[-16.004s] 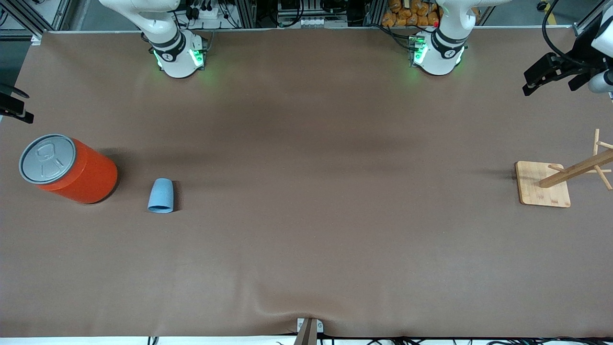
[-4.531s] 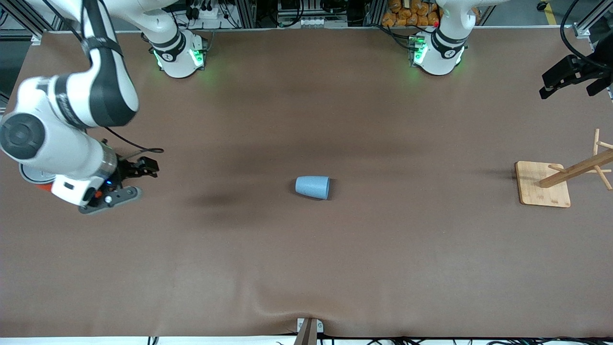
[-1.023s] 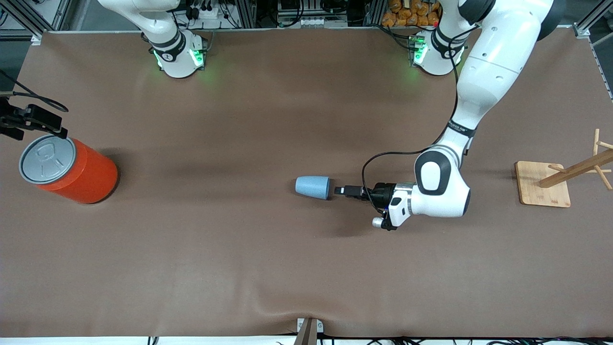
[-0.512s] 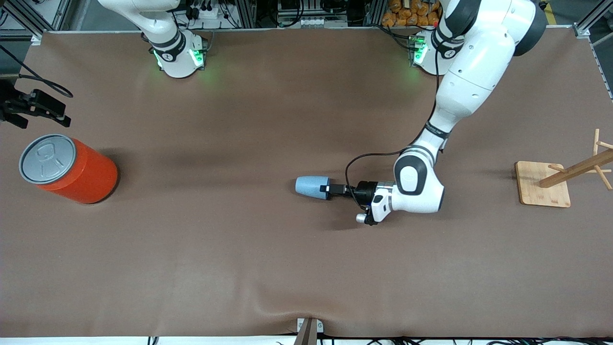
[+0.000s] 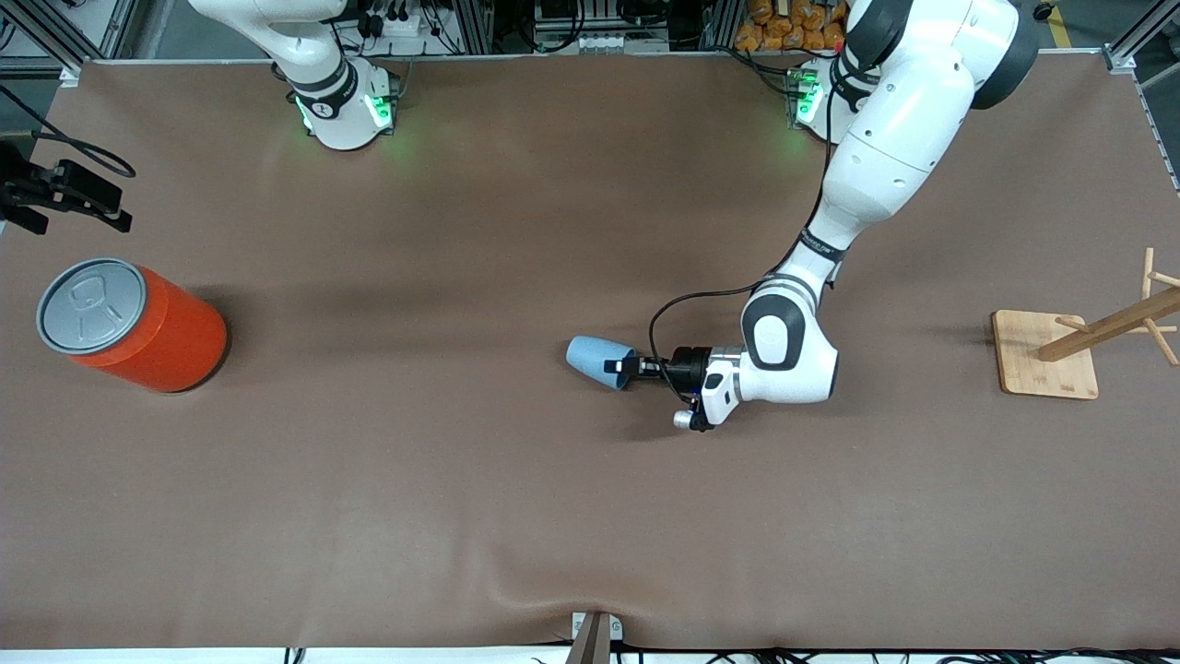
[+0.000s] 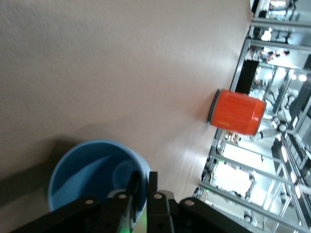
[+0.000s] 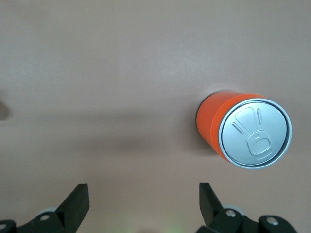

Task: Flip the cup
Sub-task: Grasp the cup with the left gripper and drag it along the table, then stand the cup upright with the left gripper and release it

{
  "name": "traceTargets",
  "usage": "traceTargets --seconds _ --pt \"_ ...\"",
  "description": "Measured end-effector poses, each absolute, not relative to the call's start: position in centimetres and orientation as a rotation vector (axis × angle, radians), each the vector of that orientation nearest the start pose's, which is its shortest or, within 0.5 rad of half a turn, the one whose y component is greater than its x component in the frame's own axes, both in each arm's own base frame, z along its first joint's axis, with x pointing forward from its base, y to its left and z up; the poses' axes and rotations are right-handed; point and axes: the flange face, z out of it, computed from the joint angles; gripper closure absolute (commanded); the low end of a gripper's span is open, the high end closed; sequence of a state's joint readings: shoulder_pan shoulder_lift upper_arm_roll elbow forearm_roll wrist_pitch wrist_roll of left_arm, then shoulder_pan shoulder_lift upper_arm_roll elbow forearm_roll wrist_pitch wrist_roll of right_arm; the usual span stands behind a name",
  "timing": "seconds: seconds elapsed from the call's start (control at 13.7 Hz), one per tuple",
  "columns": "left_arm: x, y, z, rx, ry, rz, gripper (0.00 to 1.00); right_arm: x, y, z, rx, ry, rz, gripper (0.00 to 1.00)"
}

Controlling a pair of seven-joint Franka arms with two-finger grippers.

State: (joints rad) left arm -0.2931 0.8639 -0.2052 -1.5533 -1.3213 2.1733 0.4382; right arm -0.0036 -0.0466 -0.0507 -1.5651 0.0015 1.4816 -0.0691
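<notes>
I've got the left end effector [image 5: 616, 369] clamped on the cup's [image 5: 590, 358] rim mid-tabletop, cup on its side, flip not done; right end effector [image 7: 143, 204] waits apart above the can [image 5: 129, 325].

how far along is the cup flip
Done: the left gripper has shut on the rim of the small light-blue tapered cup, one finger inside. In hand: the cup is on its side, just tilting. Left: standing it upright. The right gripper waits open near the orange can.
</notes>
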Motion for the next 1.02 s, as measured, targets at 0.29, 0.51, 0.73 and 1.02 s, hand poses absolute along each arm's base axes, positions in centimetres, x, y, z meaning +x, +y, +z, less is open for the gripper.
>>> traceTargets --seconds 0.29,0.51,0.73,1.02 --pt "65.5 -30.3 24.3 2.281 0.228 -0.271 1.0 53.0 -3.1 64.8 -3.137 -0.018 0.048 0.0" --pt "68.6 -22.6 32.5 2.453 0.294 -0.124 1.0 53.1 -2.8 64.7 -3.137 -0.026 0.05 0.0" --pt "69.5 -12.8 34.1 2.737 0.261 -0.05 1.0 53.2 -2.6 64.5 -3.137 -0.032 0.054 0.0" --pt "69.0 -7.4 32.3 3.07 0.314 0.014 1.0 53.2 -2.5 64.5 -3.137 -0.036 0.051 0.0"
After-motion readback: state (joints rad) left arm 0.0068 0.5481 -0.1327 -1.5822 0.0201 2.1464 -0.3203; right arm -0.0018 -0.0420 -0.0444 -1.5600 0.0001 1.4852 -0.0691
